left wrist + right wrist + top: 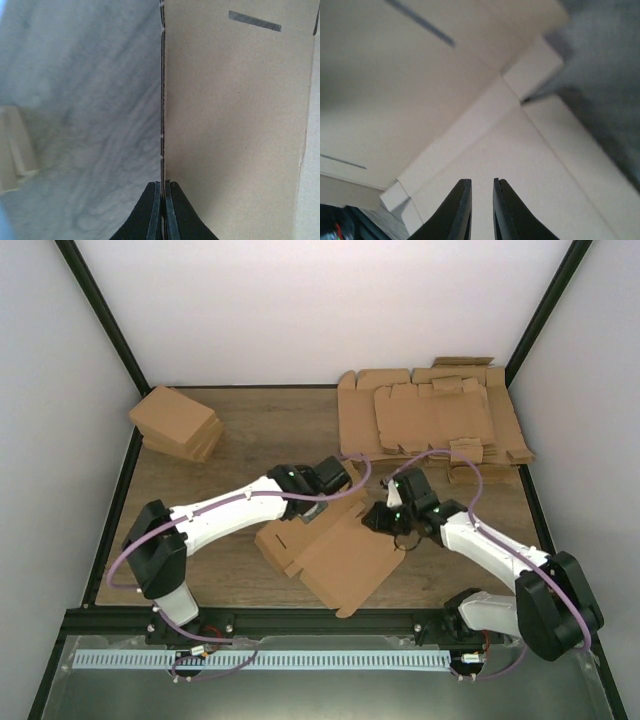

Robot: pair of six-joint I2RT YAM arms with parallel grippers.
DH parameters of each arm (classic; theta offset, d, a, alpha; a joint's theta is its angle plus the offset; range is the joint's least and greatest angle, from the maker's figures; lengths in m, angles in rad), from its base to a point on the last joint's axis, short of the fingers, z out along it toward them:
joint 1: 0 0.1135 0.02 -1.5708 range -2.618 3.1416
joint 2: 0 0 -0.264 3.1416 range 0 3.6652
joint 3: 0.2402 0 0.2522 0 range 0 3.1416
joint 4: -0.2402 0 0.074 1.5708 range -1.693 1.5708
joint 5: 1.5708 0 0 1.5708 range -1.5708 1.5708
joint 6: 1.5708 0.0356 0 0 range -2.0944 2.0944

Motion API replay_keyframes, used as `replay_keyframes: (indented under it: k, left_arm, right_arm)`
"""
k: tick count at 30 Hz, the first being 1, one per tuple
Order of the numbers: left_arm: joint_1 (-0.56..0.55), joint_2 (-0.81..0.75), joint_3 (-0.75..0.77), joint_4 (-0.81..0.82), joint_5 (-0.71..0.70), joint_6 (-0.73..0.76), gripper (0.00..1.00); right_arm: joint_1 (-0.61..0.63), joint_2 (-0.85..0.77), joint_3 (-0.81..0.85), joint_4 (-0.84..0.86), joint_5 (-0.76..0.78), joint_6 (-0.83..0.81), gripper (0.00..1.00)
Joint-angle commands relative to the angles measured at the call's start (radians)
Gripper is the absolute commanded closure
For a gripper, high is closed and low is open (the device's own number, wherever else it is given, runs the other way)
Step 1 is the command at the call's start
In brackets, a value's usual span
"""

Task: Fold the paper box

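The paper box (340, 555) is a flat brown die-cut cardboard piece in the middle of the table near the front. My left gripper (322, 502) is shut on its far edge. In the left wrist view the gripper (163, 184) pinches the thin edge of a raised panel (235, 125) whose broad face shows. My right gripper (378, 520) hovers at the box's right edge. In the right wrist view the gripper (482, 182) is slightly open and empty just above the cardboard panel (530, 165).
A thick pile of flat cardboard sheets (430, 415) lies at the back right. A pile of compact brown cartons (178, 424) sits at the back left. Black frame posts stand at the table's corners.
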Motion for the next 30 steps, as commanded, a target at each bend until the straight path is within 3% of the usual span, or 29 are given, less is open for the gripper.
replay_keyframes:
  k: [1,8,17,21,30]
  left_arm:
    - [-0.091,0.031,0.054,-0.067,-0.348,0.068,0.96]
    - [-0.136,0.037,0.039,-0.007,-0.519,0.123,0.96]
    - [-0.177,0.03,0.022,0.03,-0.552,0.163,0.96]
    - [-0.183,0.038,0.012,0.029,-0.561,0.16,0.96]
    - [-0.189,0.068,0.013,0.038,-0.575,0.157,0.96]
  right_arm:
    - [-0.048,-0.006,0.131,0.068,0.017,0.031,0.86]
    - [-0.14,-0.014,0.22,0.171,-0.038,0.135,0.86]
    - [-0.155,0.134,0.406,0.246,-0.102,0.167,0.87]
    - [-0.155,0.221,0.473,0.239,-0.163,0.167,0.98]
    - [-0.124,0.238,0.348,0.286,-0.274,0.177,0.99]
